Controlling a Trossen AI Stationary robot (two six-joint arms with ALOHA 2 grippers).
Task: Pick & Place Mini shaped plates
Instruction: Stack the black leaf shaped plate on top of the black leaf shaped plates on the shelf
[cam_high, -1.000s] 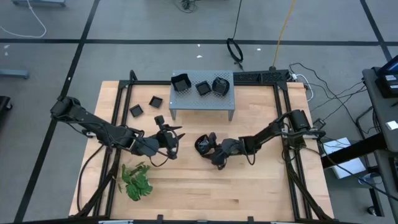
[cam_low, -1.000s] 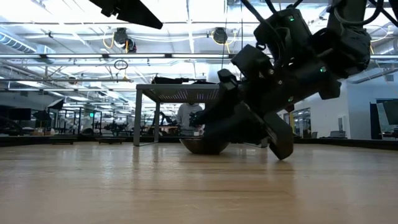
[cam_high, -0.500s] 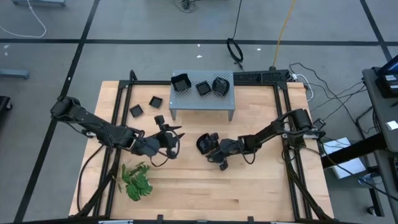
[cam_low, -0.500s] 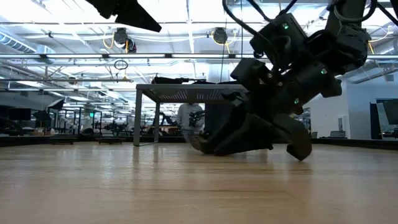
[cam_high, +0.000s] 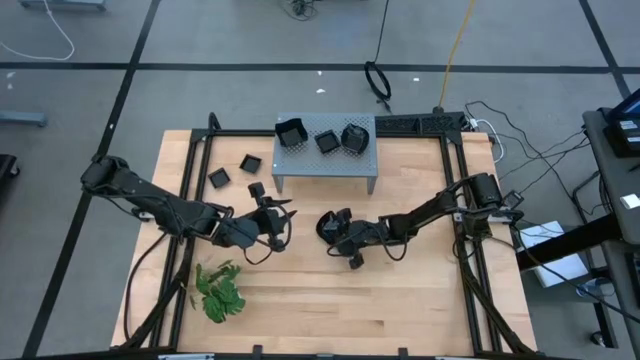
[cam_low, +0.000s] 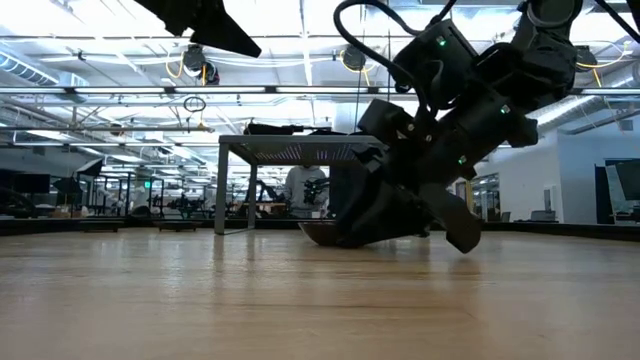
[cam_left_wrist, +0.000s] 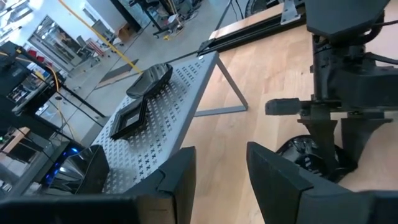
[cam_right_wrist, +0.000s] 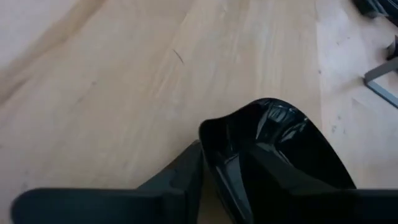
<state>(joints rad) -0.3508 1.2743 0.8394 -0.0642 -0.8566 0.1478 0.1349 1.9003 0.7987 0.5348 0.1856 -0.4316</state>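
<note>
The right gripper (cam_high: 338, 234) has its fingers pinched over the rim of a rounded black plate (cam_high: 328, 226), one finger inside the bowl and one outside, on the table (cam_high: 420, 300) just in front of the grey stand (cam_high: 325, 160). In the low view the plate (cam_low: 325, 233) looks tipped, with its far edge up and the near side on the wood.

Biggest risk I can see: it's a rim pinch on a glossy dish, so the plate could swivel in the fingers or slide out once it's lifted, especially since the grip sits off to one side. It could also scrape along the wood if the arm drags before lifting.

Orientation: the bowl opens upward and a bit toward the stand. It's roughly round with a wavy edge, so I can't call a real long axis.

The left gripper (cam_high: 277, 222) hangs just in front of the stand too, to the plate's left, fingers partly apart and holding nothing. Three plates are already on the stand, and two more lie on the table off its left end.
</note>
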